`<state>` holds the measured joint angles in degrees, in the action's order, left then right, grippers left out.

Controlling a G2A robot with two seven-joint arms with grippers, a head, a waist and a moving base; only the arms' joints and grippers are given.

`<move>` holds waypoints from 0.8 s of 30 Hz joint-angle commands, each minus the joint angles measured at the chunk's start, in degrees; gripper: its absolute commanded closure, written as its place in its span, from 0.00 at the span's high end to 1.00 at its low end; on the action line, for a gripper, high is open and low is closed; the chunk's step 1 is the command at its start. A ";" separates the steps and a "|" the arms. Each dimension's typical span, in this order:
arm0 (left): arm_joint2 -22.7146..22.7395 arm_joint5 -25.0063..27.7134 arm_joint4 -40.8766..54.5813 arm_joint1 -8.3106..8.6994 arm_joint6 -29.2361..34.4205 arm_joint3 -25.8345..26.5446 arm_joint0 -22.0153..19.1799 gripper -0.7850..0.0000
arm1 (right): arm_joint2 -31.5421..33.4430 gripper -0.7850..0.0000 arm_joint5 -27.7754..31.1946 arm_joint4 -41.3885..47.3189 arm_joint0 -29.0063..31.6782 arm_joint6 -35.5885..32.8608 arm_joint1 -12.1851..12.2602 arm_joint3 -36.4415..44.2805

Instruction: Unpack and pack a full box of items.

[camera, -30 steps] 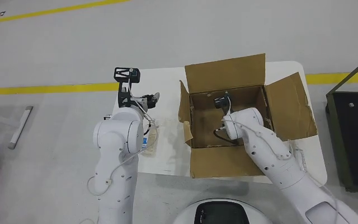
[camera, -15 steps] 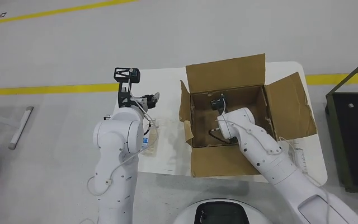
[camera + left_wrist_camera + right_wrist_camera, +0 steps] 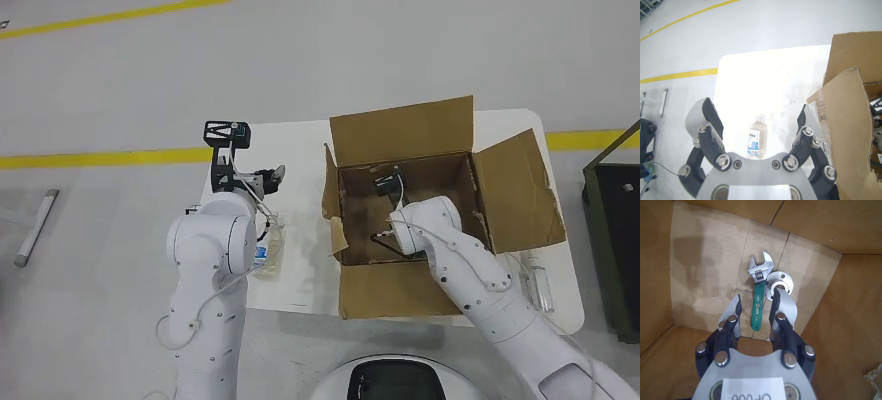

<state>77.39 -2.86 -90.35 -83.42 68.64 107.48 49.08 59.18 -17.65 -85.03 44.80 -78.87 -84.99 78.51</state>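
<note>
Between the spread fingers of the right claw, down on the floor of the cardboard box, an adjustable wrench is seen lying flat. Its green handle is pointed back toward the wrist and its steel head away from it. The claw is released and nothing is held; the handle is straddled, but no contact can be made out. Just beside the wrench, by one finger, a round metal flange is found, touching or nearly touching the wrench's neck. That fingertip is seen in front of the flange's bore, and whether it rests on it cannot be told.

The unpacking half of the task is judged to be in hand, with the wrench taken as the item being approached. For the next move, a short descent and a closing on the green handle would be called for. The finger nearest the flange should be kept clear of its rim so that the flange is not dragged along.

Below the left claw, likewise released and empty, a clear bottle with a white and blue label is seen lying on its side on the white table. It is roughly centred between the fingers and near the box's outer wall. It is taken as an item already unpacked, with wrench and flange left inside
</note>
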 commanded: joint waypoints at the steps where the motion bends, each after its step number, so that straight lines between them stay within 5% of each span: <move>1: 0.00 0.00 0.00 0.00 0.00 0.00 0.00 1.00 | 0.25 0.45 0.12 -0.15 0.29 0.00 -0.02 -0.27; 24: 0.00 0.00 0.00 0.00 0.00 0.00 0.00 1.00 | 0.11 0.45 1.70 1.69 -1.62 1.35 -1.79 -8.30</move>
<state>77.39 -2.86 -90.35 -83.42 68.64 107.48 49.08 59.29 -16.07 -83.45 43.30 -77.52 -86.72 70.36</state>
